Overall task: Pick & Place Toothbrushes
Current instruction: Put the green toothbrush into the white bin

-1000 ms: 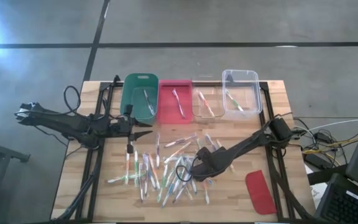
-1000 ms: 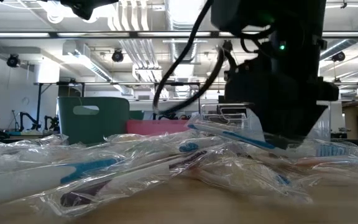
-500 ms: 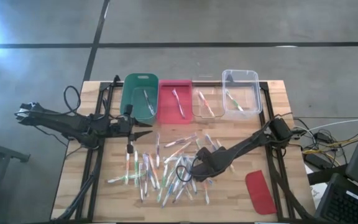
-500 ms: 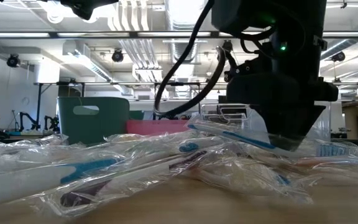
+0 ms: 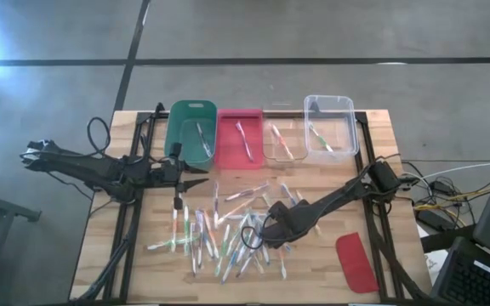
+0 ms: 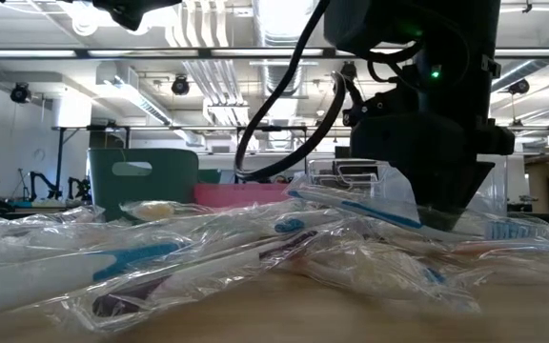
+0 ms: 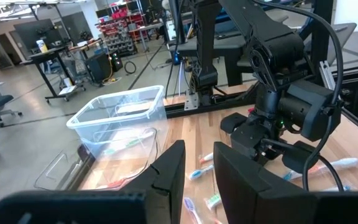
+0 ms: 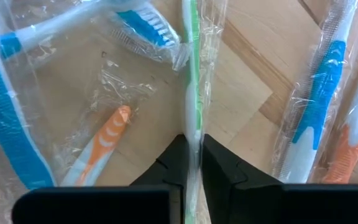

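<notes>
Toothbrushes (image 5: 228, 229) mid table (image 5: 373, 170), four bins (image 5: 262, 136) behind, lid (image 5: 356, 262) right

You see a wooden tabletop (image 5: 143, 268). Four bins sit in a row along its far edge: a green bin (image 5: 192, 134), a pink bin (image 5: 240, 138), a clear bin (image 5: 282, 143) and another clear bin (image 5: 329, 126). Many wrapped toothbrushes (image 5: 228, 228) lie scattered across the middle of the tabletop. A flat red lid (image 5: 356, 262) lies near the front right corner.
</notes>
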### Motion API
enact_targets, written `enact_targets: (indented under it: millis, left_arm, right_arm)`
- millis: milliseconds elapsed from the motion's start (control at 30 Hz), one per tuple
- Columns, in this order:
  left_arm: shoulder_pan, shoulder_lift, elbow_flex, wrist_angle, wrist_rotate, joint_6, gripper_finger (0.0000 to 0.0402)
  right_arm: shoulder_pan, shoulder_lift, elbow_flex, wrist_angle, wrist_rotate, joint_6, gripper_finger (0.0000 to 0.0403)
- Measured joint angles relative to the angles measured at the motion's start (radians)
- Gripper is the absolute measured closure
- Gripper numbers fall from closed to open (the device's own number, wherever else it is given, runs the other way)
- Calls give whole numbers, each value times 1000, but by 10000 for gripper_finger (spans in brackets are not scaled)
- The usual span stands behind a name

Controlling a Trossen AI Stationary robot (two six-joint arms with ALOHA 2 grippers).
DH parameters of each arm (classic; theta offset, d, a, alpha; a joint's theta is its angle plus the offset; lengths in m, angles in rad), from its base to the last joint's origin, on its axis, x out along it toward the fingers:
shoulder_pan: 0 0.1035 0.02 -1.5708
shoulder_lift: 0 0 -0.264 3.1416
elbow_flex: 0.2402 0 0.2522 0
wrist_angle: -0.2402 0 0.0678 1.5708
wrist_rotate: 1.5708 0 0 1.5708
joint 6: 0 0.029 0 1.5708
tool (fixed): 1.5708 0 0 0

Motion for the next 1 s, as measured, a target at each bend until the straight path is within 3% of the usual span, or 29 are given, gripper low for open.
enact_targets:
  millis: [267,533,800,1000]
  left_arm:
    - [-1,0,0,0,0,1,312]
    - [0,0,0,0,0,2,312]
    - [0,0,0,-1,0,2,312]
    - [0,0,0,-1,0,3,312]
  right_arm:
    - [-1,-2,0,-5,-1,2,351]
    - [-2,-28,0,-10,-21,-12,386]
    - [-2,-135,1,-45,13,-10,364]
    - [-3,-245,1,-98,86,-19,379]
